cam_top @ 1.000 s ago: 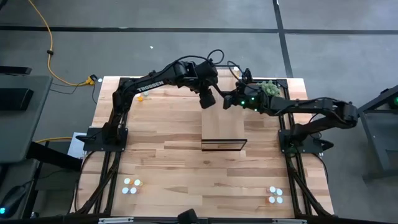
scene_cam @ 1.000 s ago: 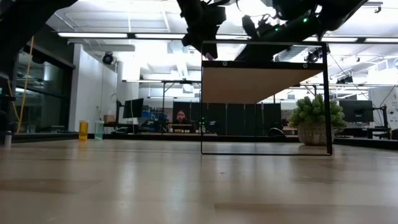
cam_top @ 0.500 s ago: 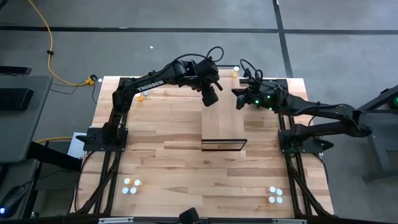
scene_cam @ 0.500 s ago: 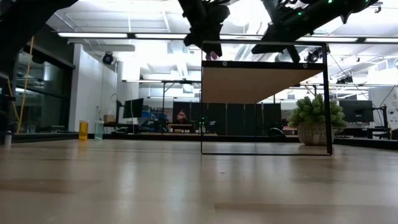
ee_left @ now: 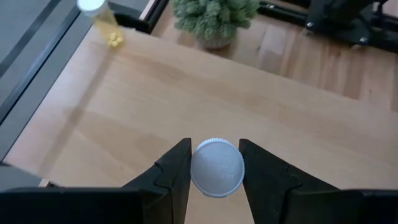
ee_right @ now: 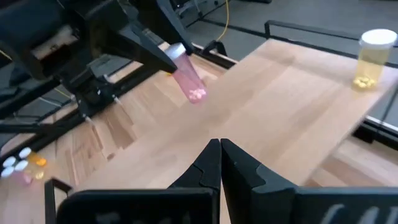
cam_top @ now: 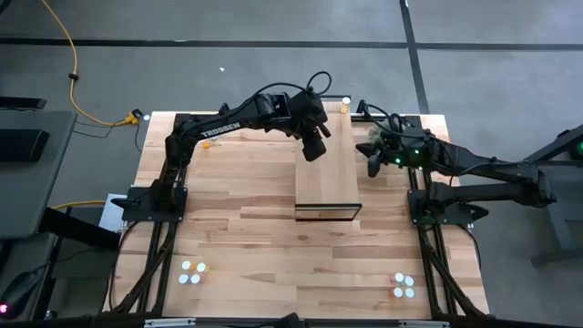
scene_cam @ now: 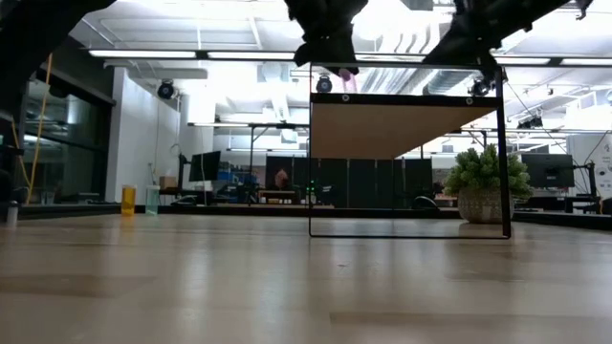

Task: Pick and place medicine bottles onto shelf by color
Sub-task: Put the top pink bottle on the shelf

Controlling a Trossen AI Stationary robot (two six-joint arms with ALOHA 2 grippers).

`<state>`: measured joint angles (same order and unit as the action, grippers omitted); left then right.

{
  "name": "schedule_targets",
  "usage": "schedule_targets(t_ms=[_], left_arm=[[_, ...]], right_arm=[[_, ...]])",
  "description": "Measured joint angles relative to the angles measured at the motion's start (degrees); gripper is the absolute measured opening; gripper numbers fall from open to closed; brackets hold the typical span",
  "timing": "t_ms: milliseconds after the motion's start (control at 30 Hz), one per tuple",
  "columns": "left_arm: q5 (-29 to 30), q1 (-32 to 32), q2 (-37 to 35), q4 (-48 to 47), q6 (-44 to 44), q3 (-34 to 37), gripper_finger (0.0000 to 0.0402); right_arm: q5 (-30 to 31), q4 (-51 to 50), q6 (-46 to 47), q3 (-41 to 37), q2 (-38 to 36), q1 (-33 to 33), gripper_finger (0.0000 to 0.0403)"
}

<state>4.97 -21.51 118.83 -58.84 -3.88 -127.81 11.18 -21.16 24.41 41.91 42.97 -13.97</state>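
**Overhead, a pink bottle hangs above the pale shelf board**

Overhead, the left gripper is clamped on a small translucent pink medicine bottle with a ribbed white cap, its dark fingers pressing the cap from both sides. It holds the bottle just above the smooth, light-wood shelf top, which has thin dark frame edges. A yellow, white-capped bottle stands upright at the shelf's far corner, beside a bushy green potted plant. The right gripper, fingers pressed together and empty, hovers near the shelf's right edge. More capped bottles sit clustered on the plank tabletop.
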Motion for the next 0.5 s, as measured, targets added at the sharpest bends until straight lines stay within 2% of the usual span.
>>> schedule_targets(t_ms=[300,500], left_arm=[[0.1,1.5,0.0,2.3,0.0,0.0,0.0115],[0.2,2.9,0.0,3.9,-0.4,0.0,0.0115]], right_arm=[[1.3,-7.6,-0.2,0.0,-5.3,4.0,0.0],[2.5,-4.0,4.1,-6.5,-12.4,6.4,0.0]])
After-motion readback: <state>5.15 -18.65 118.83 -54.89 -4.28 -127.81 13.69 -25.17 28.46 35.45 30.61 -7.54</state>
